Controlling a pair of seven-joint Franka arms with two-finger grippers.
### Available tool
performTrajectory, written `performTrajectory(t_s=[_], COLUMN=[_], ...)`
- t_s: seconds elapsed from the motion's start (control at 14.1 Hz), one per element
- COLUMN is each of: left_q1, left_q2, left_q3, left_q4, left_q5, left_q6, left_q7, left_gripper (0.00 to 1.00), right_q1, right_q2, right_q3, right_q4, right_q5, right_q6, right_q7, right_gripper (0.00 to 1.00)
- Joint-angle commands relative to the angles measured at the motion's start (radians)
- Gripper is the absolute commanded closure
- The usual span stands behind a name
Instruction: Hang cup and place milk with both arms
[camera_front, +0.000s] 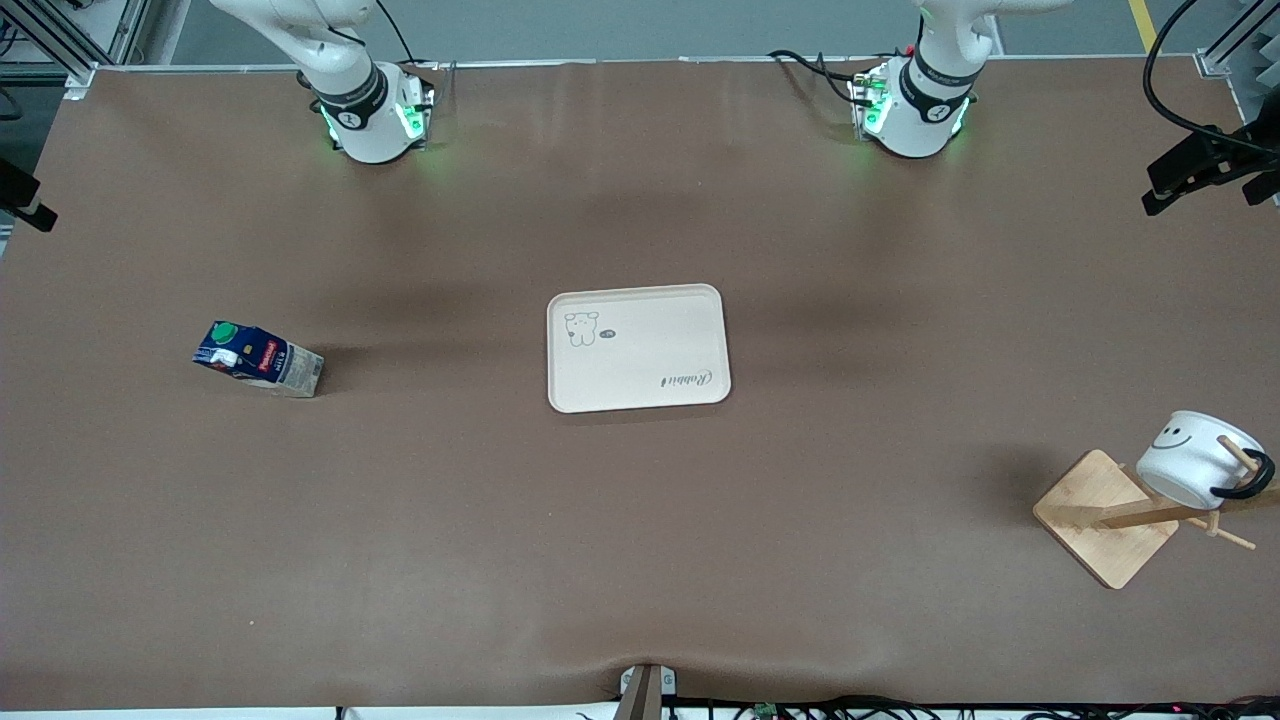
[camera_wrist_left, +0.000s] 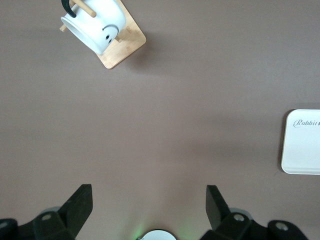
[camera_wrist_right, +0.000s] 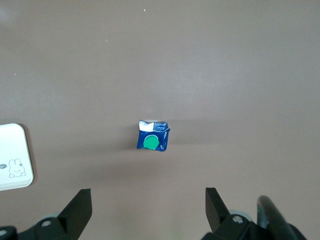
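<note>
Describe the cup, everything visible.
The cup is a small white mug with a black smiley face on its side and a black loop handle. It already hangs tilted on a peg of the wooden rack, handle looped over the peg, mouth angled away from the rack's flat base. It sits at the left arm's end of the table, nearer the front camera than the tray. Only the rack touches it.

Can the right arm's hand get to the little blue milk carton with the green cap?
Probably yes. The small dark-blue milk carton with the round green cap stands alone on the bare brown table, toward the right arm's end. The right hand hangs open above it, with nothing between them.
</note>
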Motion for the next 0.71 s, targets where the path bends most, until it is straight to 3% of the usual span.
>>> performTrajectory(t_s=[0.0,0.21,0.64], left_q1=[0.000,-0.004,-0.009], left_q2=[-0.024,-0.016,0.033], left_q3=[-0.025,-0.055,-0.062], left_q4=[-0.030,-0.032,0.012], left_q5=[-0.004,-0.006,-0.004], left_q6=[0.022,0.022,0.025], left_q7=[0.008,0.008,-0.012], left_gripper=[0.00,0.00,0.00], right_q1=[-0.015,-0.006,0.032], right_q2=[0.038,0.075,0.066], right_q3=[0.016,0.018,0.021], right_q4=[0.018,0.086,0.084], right_q5=[0.004,0.002,-0.053], right_q6=[0.015,0.018,-0.028], right_q7=[-0.006,-0.005,-0.005], right_gripper=[0.00,0.00,0.00])
